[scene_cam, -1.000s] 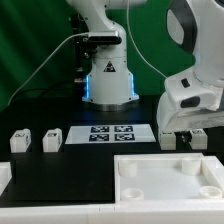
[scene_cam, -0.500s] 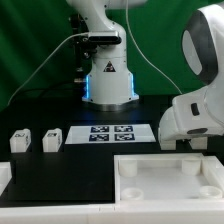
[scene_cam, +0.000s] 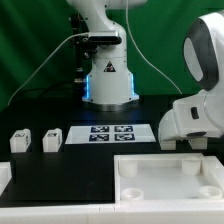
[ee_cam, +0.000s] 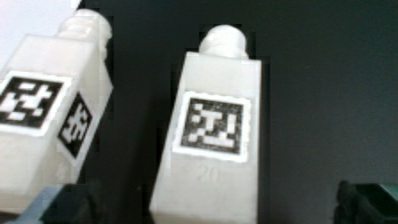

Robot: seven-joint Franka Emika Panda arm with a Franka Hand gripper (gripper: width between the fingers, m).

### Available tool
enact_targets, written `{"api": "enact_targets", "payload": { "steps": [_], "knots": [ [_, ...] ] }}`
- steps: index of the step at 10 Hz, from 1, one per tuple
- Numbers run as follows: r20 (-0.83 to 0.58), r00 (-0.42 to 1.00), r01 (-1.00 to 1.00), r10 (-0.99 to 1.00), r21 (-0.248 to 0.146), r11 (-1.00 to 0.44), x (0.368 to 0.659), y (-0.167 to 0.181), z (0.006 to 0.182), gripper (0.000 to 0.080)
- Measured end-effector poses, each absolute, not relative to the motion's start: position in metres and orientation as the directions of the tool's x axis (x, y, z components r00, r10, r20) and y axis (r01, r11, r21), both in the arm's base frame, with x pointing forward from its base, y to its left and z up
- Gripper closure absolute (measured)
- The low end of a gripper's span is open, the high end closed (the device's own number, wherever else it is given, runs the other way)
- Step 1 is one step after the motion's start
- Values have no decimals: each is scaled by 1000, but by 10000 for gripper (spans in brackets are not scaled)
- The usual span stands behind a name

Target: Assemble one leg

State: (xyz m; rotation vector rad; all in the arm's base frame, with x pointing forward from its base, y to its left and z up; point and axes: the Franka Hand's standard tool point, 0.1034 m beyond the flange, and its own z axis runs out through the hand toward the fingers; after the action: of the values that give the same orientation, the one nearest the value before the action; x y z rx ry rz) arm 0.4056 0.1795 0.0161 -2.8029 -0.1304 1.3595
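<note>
A: Where is the gripper (ee_cam: 212,201) right now?

B: Low over the black table (scene_cam: 70,165) on the exterior view's right, under the big white arm (scene_cam: 200,100). It sits just beyond the far rim of the tabletop (scene_cam: 165,182), to the right of the marker board (scene_cam: 108,133).

A: Open or closed?

B: Open, and wide. In the wrist view the two dark fingertips (ee_cam: 54,205) stand far apart with nothing clamped between them.

A: And the leg (ee_cam: 214,130)?

B: It lies flat on the table, right below the gripper and between the fingertips. Its square tag faces up at the camera and its rounded peg end points away from the fingers. Neither fingertip presses on it. The arm only partly hides it in the exterior view.

A: Anything close to it?

B: A neighbour leg (ee_cam: 54,110) lies alongside, roughly parallel, tag up as well. A narrow dark gap of table shows between them, so they are just beside each other and not touching. One fingertip overlaps that neighbour in the picture, but I cannot tell whether it touches.

A: What about the rest of the scene?

B: An outer left leg (scene_cam: 18,141) and an inner left leg (scene_cam: 51,139) stand near each other at the exterior view's left, well apart from the gripper. The tabletop lies at the near right, hollow side up.
</note>
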Motion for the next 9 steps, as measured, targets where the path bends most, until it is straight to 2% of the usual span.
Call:
{"api": "enact_targets", "payload": {
  "steps": [2,7,9],
  "knots": [
    [-794,604,50,61,-39,-998,399,179,10,151],
    [-797,601,54,63,-38,-998,394,180,6,151],
    [-797,601,55,63,-38,-998,394,180,6,410]
  ]
}}
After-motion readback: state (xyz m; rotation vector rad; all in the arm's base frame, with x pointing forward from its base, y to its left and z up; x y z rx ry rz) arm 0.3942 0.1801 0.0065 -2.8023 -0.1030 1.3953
